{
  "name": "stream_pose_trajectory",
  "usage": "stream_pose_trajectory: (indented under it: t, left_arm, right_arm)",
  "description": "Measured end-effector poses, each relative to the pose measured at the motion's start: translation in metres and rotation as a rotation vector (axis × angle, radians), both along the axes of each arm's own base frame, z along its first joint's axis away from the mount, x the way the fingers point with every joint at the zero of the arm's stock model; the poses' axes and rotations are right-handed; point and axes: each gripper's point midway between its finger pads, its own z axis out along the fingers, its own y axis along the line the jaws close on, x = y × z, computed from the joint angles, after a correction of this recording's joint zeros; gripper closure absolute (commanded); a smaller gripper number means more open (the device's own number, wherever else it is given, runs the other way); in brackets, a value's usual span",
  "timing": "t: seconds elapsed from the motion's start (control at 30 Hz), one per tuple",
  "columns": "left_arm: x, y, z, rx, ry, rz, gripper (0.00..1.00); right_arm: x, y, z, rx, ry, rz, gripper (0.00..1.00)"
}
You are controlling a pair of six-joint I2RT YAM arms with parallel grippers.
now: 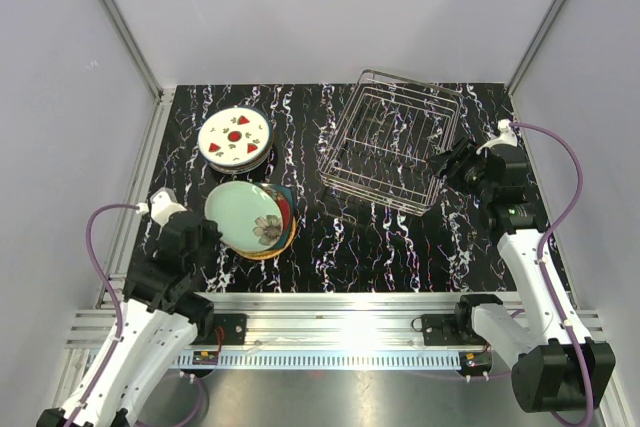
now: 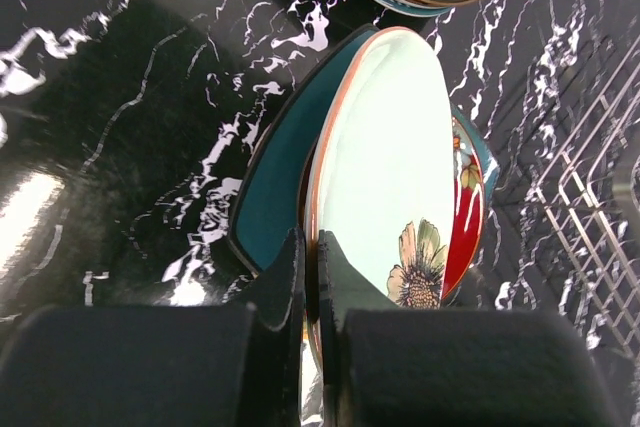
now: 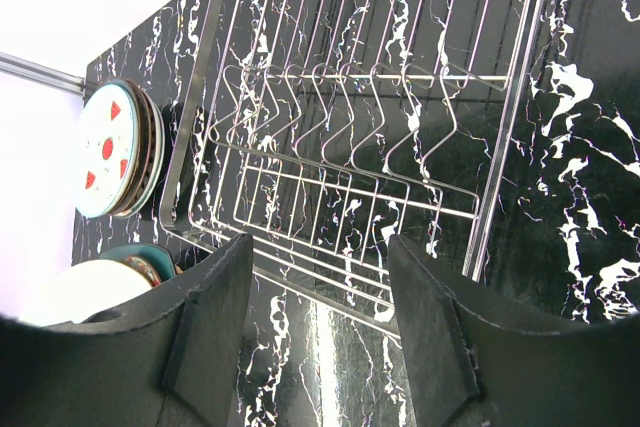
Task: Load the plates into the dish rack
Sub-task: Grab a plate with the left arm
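Black left claw (image 2: 312, 247) pressed together on mint plate (image 2: 385, 147), pinching its rim at 6 o'clock in the wrist view. Mint plate tilted up off teal plate (image 2: 270, 187), red plate (image 2: 462, 237) peeking out at 3 o'clock. Strawberry plate (image 1: 235, 135) topping a second stack, at 12 o'clock from that pile. Right claw (image 3: 318, 247) spread wide, gripping nothing, just beside rack (image 1: 390, 142) at its 3 o'clock end. Rack flat on marbled table (image 1: 350, 237), at 2 o'clock from the pile, well apart.

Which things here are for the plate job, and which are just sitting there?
For the job: mint-green flower plate, pinched by the left gripper; teal plate and red plate beneath it; strawberry plate stack; dish rack.
Just there: marbled table; purple cables.
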Motion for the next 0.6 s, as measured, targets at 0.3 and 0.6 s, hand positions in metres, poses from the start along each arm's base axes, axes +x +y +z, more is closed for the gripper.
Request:
stream_pose_trajectory:
  t: [0.3,0.6]
  left_arm:
    - [0.005,-0.001,0.022,0.094,0.033,-0.071,1.00]
    - [0.007,0.000,0.035,0.162,0.073,-0.109,1.00]
  right_arm:
    - [0.000,0.000,0.000,0.000,0.000,0.000,0.36]
    - [0.000,0.000,0.001,0.000,-0.002,-0.001,0.35]
